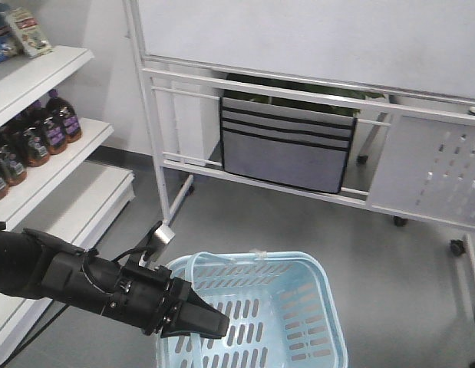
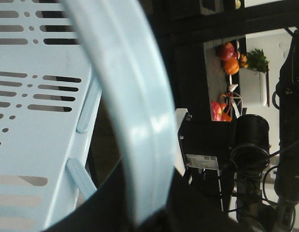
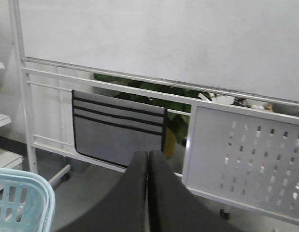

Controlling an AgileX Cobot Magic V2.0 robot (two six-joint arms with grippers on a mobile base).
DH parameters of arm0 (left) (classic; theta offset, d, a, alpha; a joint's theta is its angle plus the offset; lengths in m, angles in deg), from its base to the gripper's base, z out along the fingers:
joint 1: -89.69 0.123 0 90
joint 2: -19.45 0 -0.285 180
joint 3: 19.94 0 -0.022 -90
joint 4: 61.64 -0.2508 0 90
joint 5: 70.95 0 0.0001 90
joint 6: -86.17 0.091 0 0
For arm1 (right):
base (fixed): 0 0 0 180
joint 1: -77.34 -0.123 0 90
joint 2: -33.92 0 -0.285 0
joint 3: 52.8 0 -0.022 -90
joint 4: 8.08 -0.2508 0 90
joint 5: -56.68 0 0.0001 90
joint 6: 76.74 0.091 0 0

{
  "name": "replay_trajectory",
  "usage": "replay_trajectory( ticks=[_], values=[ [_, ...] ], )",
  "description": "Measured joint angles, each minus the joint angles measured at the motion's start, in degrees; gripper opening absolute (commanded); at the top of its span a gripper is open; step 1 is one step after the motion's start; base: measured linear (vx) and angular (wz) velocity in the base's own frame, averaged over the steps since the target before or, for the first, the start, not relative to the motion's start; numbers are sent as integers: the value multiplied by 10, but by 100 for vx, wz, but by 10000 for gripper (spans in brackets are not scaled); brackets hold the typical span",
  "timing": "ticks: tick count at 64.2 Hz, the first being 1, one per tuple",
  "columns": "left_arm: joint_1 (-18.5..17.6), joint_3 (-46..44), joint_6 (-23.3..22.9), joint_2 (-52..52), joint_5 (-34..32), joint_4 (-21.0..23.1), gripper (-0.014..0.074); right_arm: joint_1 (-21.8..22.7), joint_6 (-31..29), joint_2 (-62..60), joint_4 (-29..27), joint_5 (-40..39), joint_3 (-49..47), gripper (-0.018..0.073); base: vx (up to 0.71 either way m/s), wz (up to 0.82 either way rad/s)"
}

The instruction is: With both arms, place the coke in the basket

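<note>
Handle [image 2: 135, 121] of the basket [image 1: 295, 257], at six o'clock, sat clamped in my left gripper [image 1: 197, 322]; right gripper [image 3: 148, 162] was pinched together, empty.

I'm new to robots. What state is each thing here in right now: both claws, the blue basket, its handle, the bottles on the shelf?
left gripper: shut on the basket handle.
right gripper: shut, nothing between its fingers.
basket: upright, the visible part of its inside empty.
basket handle: raised, running through the left gripper.
shelf bottles: standing upright in rows.
</note>
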Motion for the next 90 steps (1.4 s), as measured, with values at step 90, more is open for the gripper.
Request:
replay_trajectory(
  ticks=[90],
  values=[
    [0,0,0,0,0,0,-8,0,0,0,0,0,0,-9,14,51]
  ],
)
